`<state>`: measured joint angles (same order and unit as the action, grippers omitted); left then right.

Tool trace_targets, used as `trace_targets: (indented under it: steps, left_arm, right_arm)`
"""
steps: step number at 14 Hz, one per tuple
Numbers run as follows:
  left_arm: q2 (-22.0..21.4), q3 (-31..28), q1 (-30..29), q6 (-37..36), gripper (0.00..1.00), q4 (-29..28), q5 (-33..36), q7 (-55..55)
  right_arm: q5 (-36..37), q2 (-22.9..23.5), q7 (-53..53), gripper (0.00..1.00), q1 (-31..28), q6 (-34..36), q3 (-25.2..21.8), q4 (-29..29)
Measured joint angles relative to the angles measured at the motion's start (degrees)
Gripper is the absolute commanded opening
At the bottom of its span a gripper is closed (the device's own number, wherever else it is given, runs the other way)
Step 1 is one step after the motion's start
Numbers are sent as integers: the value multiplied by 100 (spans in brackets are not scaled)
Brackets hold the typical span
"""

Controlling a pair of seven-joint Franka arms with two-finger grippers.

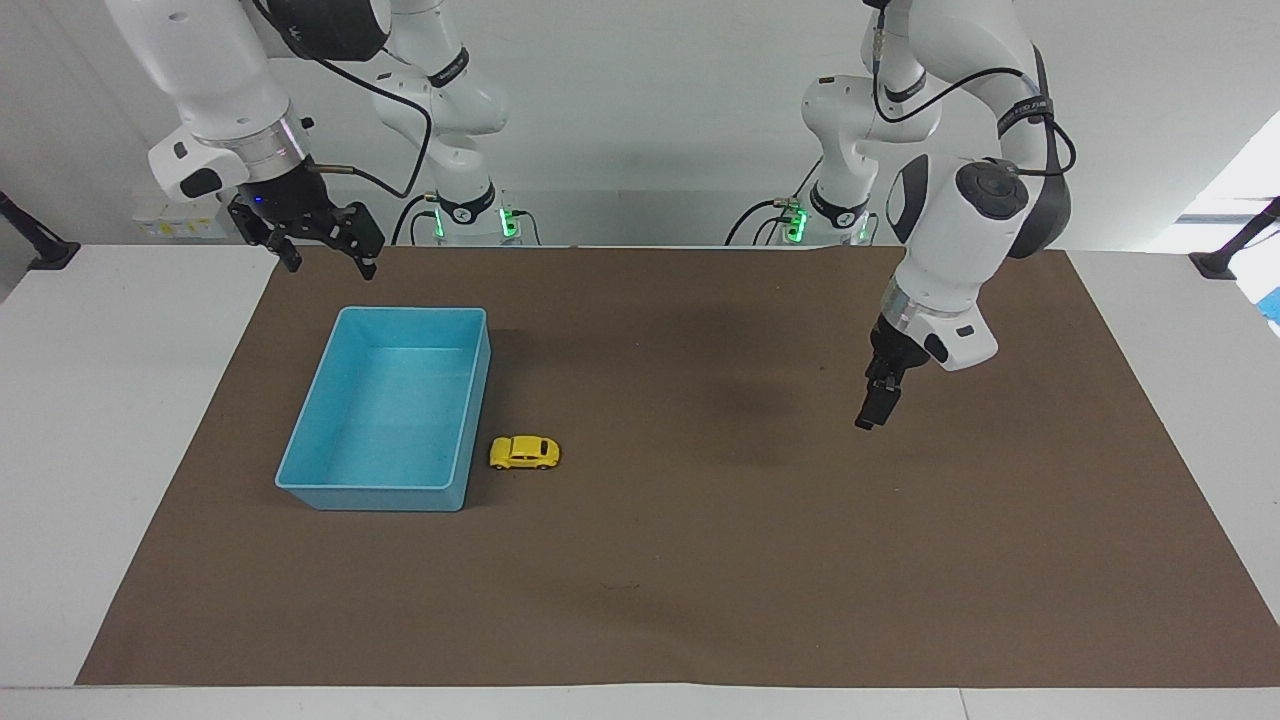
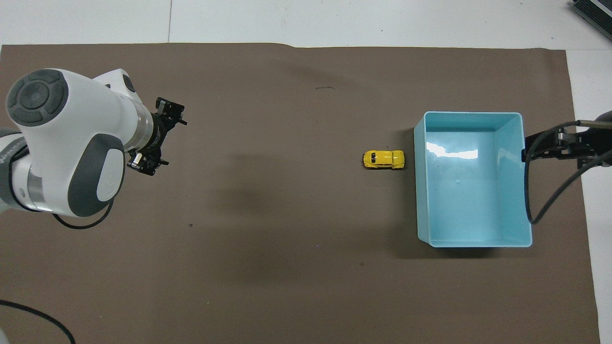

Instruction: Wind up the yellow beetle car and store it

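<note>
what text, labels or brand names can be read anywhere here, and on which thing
None can be read.
Left arm's dark band: pale lettering, too small to read.
Yellow beetle car: no marking visible.
Blue bin: no marking visible.
Brown mat: no marking visible.

two arms, glossy white rounded link shells. joint caps dark grey, circular, concentric ring pattern. dark grey bands at link joints, small white lettering on bands. wrist flange: brushed silver ring between white shell and black tool mount. left claw (image 1: 868, 418) black, slim when seen edge-on, small metal fittings showing. right claw (image 1: 322, 255) black, open-frame linkage, blue indicator light on mount. black cables loop loosely along forearms to wrists. green status lights at both bases.
</note>
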<state>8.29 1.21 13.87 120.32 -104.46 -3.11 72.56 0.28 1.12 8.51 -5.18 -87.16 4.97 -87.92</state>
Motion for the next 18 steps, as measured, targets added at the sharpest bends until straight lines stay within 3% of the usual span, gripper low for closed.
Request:
trace_targets:
  steps: [5, 12, 18]
  left_arm:
    - [-261, -68, -178, -157, 100, 78, 1, -2083]
    - [-423, -105, -662, -993, 100, 460, 2, -5789]
    - [-687, -124, -838, -2109, 100, 945, 2, -6922]
  right_arm:
    - [3, 0, 0, 100, -3, 0, -4, 3]
    - [-2, 51, 0, 100, -5, -199, -2, -1]
    - [-12, 245, 335, 100, 55, -406, 91, -2]
